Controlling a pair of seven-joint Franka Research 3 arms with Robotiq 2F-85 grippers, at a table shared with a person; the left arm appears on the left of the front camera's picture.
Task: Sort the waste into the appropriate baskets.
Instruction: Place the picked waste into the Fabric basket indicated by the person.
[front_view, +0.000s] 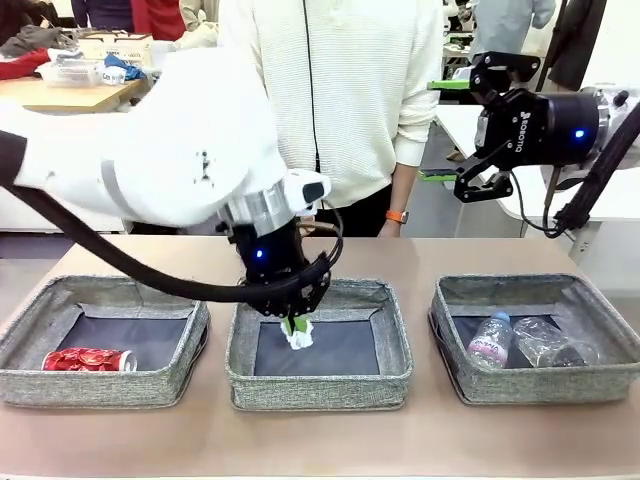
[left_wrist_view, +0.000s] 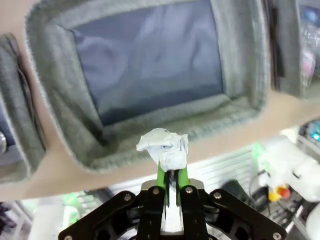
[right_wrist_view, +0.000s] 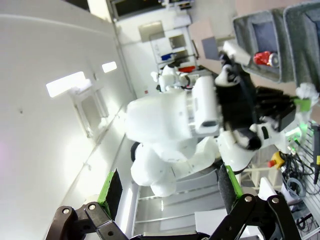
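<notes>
My left gripper hangs over the middle basket, shut on a white paper wad. In the left wrist view the paper wad sticks out past the closed green pads of the left gripper, above the near wall of the middle basket. A dented red soda can lies in the left basket. The right basket holds a small pink-labelled bottle and a clear plastic bottle. High at the right, my right gripper is open and holds nothing; its own view shows the right gripper with fingers wide apart.
A person in a white sweater stands at the far edge of the table, behind the middle basket. The three baskets sit in a row with narrow gaps between them. Bare tabletop runs along the near edge.
</notes>
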